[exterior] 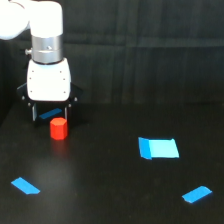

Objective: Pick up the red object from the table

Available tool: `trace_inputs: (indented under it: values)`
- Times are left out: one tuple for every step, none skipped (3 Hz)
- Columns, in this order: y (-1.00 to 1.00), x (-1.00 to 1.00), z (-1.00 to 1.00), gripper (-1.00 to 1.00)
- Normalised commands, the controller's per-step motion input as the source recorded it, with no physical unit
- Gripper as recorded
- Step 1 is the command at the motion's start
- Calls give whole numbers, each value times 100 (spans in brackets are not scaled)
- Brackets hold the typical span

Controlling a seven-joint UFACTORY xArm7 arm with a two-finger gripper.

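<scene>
Though no writing shows, tool point(50, 116) spread above red object point(58, 128).

The pincer point(50, 115) hangs spread just above the red object point(58, 128) (upright) on the black counter point(110, 190).

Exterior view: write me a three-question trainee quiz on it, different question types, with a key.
1. True or false: the red object lies at the exterior view's left, just below the gripper.
2. Multiple choice: how many blue tape pieces lie in plain sight on the open table, away from the gripper? A) one B) three C) five
3. Fill in: the largest tape piece lies to the exterior view's ____ of the red object.

Key: 1 true; 2 B, the largest piece, the near-left piece and the near-right piece; 3 right.
</scene>
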Motion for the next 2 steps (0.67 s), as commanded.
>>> trace_inputs:
  values:
    - [-76,39,-1,100]
    - [-24,20,-37,63]
